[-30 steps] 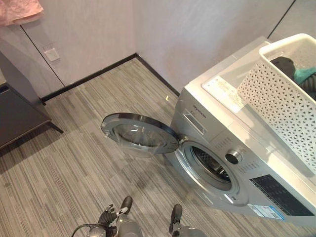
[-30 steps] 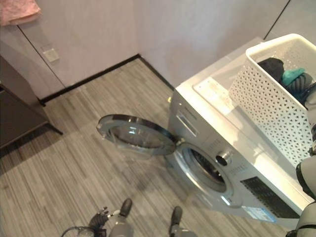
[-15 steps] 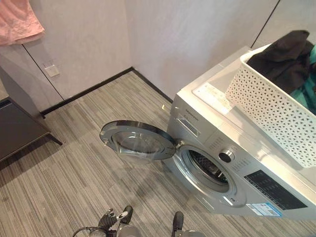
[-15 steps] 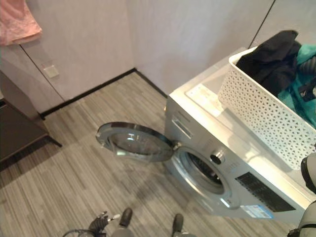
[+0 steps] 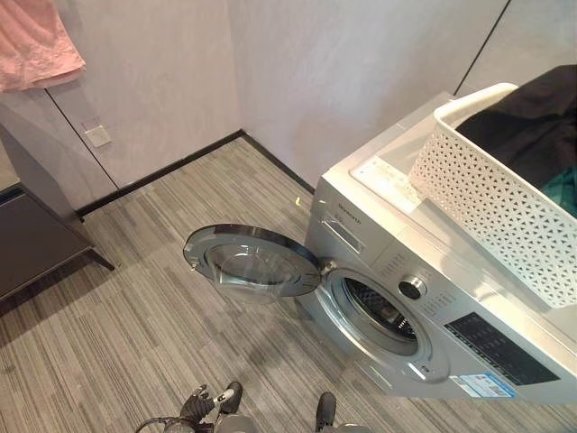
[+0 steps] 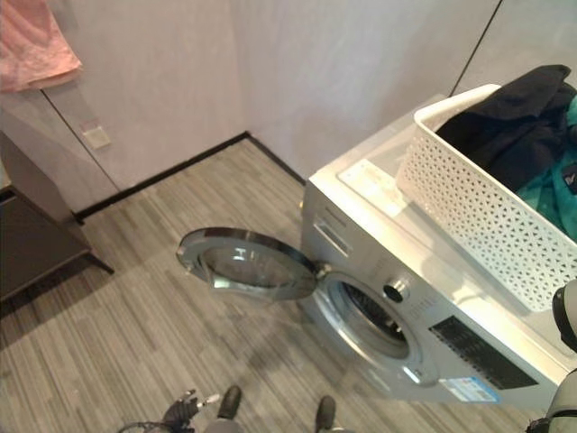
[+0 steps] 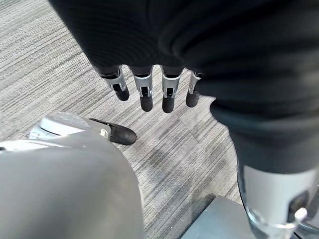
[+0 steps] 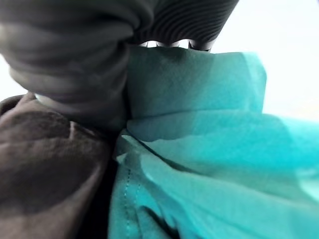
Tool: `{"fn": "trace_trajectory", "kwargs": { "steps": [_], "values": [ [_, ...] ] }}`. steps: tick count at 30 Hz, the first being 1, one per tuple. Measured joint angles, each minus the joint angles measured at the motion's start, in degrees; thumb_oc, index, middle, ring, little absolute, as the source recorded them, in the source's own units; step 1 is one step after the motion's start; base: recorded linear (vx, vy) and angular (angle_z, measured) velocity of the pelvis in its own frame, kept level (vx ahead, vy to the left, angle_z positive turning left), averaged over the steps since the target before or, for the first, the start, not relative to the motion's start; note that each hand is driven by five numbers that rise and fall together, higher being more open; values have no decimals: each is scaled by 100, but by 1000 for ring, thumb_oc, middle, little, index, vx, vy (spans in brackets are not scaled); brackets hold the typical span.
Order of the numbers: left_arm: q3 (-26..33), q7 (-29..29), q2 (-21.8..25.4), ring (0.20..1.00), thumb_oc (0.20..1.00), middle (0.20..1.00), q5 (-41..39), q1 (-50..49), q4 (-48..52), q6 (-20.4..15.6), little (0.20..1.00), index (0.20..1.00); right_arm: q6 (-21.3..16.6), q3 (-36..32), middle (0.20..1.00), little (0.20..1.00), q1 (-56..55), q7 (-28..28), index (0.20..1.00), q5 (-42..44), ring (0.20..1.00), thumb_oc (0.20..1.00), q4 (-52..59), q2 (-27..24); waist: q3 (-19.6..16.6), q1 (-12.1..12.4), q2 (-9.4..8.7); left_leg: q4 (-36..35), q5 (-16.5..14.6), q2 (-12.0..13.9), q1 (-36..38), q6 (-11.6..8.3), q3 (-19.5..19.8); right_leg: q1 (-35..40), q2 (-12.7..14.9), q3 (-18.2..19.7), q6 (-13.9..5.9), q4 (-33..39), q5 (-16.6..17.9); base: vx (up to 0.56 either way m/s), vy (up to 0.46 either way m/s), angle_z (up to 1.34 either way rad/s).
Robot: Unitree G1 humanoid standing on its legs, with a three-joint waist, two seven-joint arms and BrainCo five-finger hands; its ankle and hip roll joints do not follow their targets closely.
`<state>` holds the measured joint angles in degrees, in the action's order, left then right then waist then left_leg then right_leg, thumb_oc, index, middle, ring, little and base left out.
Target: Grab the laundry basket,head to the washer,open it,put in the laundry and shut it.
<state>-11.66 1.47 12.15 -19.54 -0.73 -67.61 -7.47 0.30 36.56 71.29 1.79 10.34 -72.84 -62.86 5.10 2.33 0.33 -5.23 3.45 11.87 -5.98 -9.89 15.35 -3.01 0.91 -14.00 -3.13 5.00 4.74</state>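
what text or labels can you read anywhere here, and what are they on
No text here can be read clearly.
Short word on the washer drawer front: too small to read.
White label sheet on the washer's top: print blurred.
Markings round the dial: too small to read.
Blue sticker low on the washer's front: unreadable.
Laundry basket: no text.

You are looking at a home laundry corner. A front-loading washer (image 5: 424,298) stands right of centre with its round door (image 5: 252,264) swung open, and a white perforated laundry basket (image 6: 487,207) of dark and teal clothes sits on top of it. Grey striped wood-look flooring (image 5: 135,307), plain walls with a dark skirting, a wall socket (image 5: 97,135) and a pink cloth (image 5: 36,45) hanging at upper left complete it.
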Motion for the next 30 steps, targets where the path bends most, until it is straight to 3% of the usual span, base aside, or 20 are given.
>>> {"fn": "trace_trajectory", "kwargs": {
  "steps": [7,8,9,10,11,16,20,24,30],
  "values": [
    [19,-14,6,1000,1000,1000,55,-169,-61,8,1000,1000,-17,126,200,200,-108,330,200,-710,200,200,-41,-2,-138,0,4,14,-6,-11,25,13,-4,2,7,1,-17,0,-18,0,0,0],
    [18,-24,3,1000,1000,1000,60,-173,-60,7,1000,1000,-16,132,313,313,-150,346,313,-741,313,313,-51,2,-142,2,-2,15,-6,-12,25,13,-3,5,11,0,-18,0,-18,0,0,0],
    [18,-41,1,1000,1000,1000,64,-180,-59,8,1000,1000,-6,130,595,595,-185,371,595,-857,595,595,-52,12,-143,6,11,24,-6,-22,9,13,-4,-6,16,1,-31,0,-28,0,0,0],
    [17,-43,4,1000,1000,1000,64,-185,-54,8,1000,1000,-10,118,743,743,-223,370,743,-900,743,743,-49,30,-145,5,14,28,-6,-24,8,13,-4,-6,20,2,-45,0,-37,-38,9,0],
    [16,-46,2,1000,1000,1000,64,-174,-54,7,1000,1000,-8,121,1000,1000,-287,382,1000,-901,1000,1000,-58,37,-151,7,19,21,-15,-25,9,28,-4,-6,24,1,-52,1,-43,-34,14,0],
    [-99,-58,-36,1000,1000,1000,73,-177,-1,4,1000,1000,12,4,1000,1000,-377,385,1000,-892,1000,1000,-185,470,-209,31,108,9,-33,-40,-12,61,-66,-71,44,60,-67,1,-27,-9,10,-6],
    [-89,-58,-36,1000,1000,1000,97,-180,0,7,1000,1000,11,-109,1000,1000,-342,383,1000,-746,1000,1000,-180,492,-225,64,130,11,-16,-48,-6,36,-64,-66,52,58,-41,1,-6,-1,8,1],
    [-73,-57,-39,1000,1000,1000,166,-177,-76,11,1000,1000,11,-162,1000,1000,-270,368,1000,-415,1000,1000,-185,349,-222,19,122,11,-11,-92,44,27,-24,12,91,20,-66,1,-8,-2,16,6],
    [185,-60,37,1000,1000,1000,212,-190,-157,19,1000,1000,11,-162,1000,1000,-274,477,1000,-373,1000,1000,-181,-312,-213,-18,14,3,-49,-115,87,82,-4,100,118,-23,-87,2,-61,-4,1,3]
  ]
}}
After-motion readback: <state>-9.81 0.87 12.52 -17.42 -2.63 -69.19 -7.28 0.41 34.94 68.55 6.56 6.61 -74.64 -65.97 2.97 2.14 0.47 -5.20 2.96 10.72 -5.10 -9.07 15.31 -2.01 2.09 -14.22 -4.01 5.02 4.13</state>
